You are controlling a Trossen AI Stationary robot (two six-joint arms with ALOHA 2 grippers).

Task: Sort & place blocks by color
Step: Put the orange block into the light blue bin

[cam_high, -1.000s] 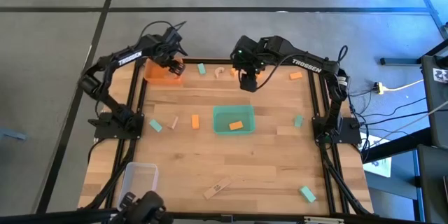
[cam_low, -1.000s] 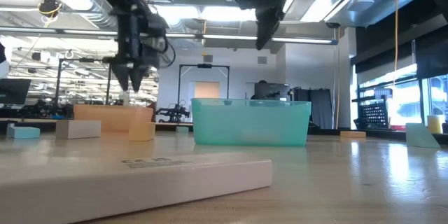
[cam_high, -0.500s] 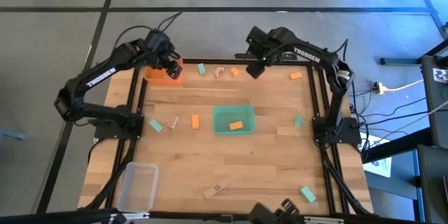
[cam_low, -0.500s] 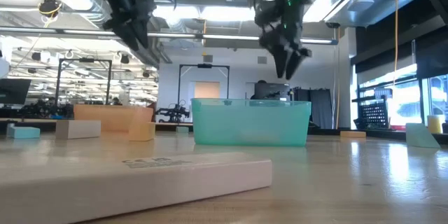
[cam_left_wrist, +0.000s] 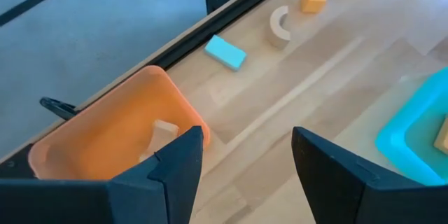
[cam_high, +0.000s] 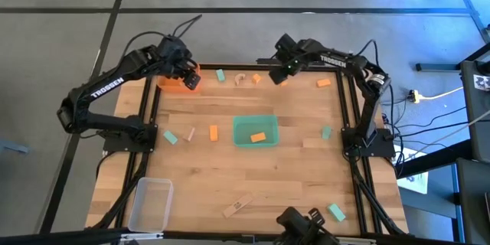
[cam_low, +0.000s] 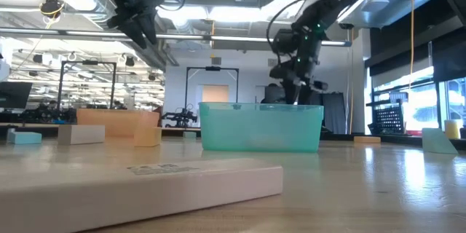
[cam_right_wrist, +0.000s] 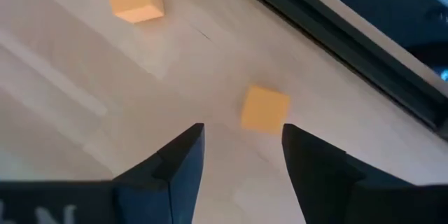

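Note:
Small blocks lie flat across the table: a mint block, a pale wood arch and an orange cube near the far edge. One orange block lies in the green tray, and a pale wood block sits in the orange tray. My left gripper hangs open above the orange tray's right end. My right gripper is open and low, just right of the orange cube, and another orange block lies ahead of its fingers without touching them.
More blocks are scattered: orange, mint, mint, wood, orange, a long wood piece and mint near the front. A clear tray sits at the near left corner. Black rails frame the table.
My left gripper has risen from just above the orange tray and stayed over its right end. My right gripper has swung from over the table toward the far edge and come down beside the orange cube. No block has moved.

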